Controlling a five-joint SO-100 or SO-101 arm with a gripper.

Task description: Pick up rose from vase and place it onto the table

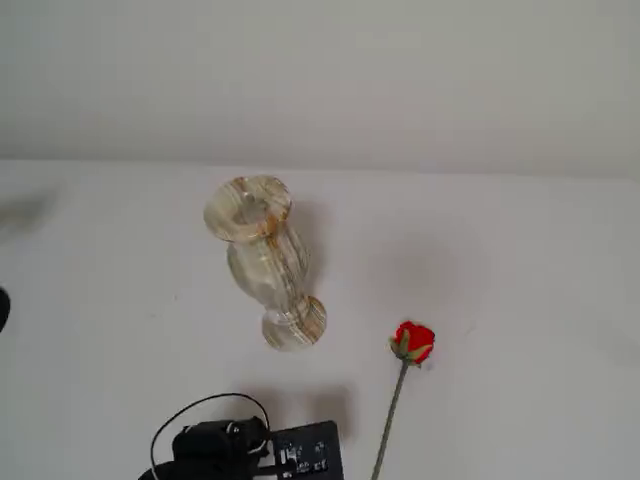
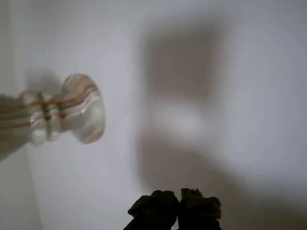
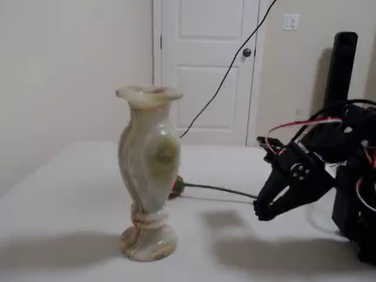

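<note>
The rose point(image 1: 413, 341) lies flat on the white table point(image 1: 520, 280), its red bud to the right of the vase's foot and its stem point(image 1: 389, 420) running toward the bottom edge. In a fixed view its stem point(image 3: 220, 189) shows behind the vase, the bud mostly hidden. The marbled vase point(image 1: 262, 255) stands upright and empty; it also shows in a fixed view point(image 3: 148, 170) and in the wrist view point(image 2: 62, 112). My gripper point(image 3: 262, 211) hovers low over the table, right of the vase, shut and empty; its dark fingertips point(image 2: 158, 206) sit together at the wrist view's bottom edge.
The arm's body with cables point(image 3: 352, 170) stands at the right of a fixed view. A black cable point(image 3: 226, 61) hangs in front of a white door point(image 3: 202, 64). The arm's dark top and cable point(image 1: 240, 445) show at the bottom of the other fixed view.
</note>
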